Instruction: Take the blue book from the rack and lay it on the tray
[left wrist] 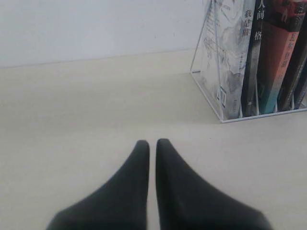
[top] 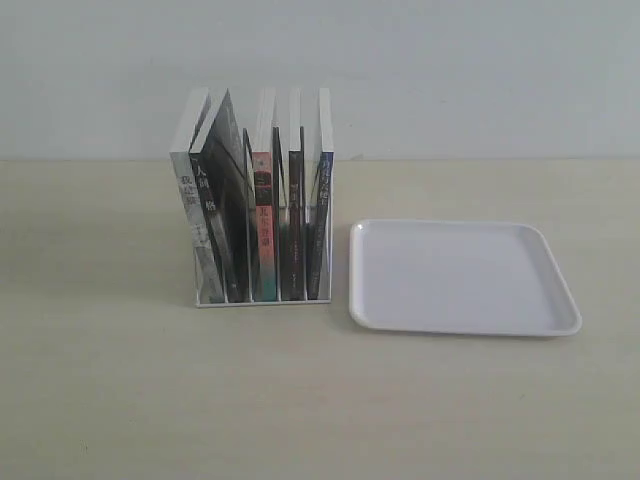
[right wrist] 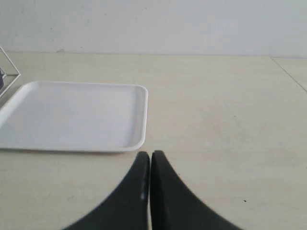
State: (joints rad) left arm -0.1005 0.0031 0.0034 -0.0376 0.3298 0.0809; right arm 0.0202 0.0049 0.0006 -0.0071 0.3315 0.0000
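Light is even, diffuse and moderately bright, with a slightly cool cast. Shadows are faint: a thin soft band under the tray [top: 460, 328] along its front rim, and pale shade at the rack [top: 262, 300] base on the counter [top: 120, 400]. All views are soft and grainy. Fingers [left wrist: 129, 191] in the wrist views are blurred black.

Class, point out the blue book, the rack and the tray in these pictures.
blue book [top: 322, 200], exterior view, spine, rightmost in the rack.
rack [top: 262, 302], exterior view, front base wire.
tray [top: 460, 275], exterior view, bare floor.

Lab-style test bench: plain beige tabletop [top: 100, 400], pale unmarked wall [top: 450, 70] behind.
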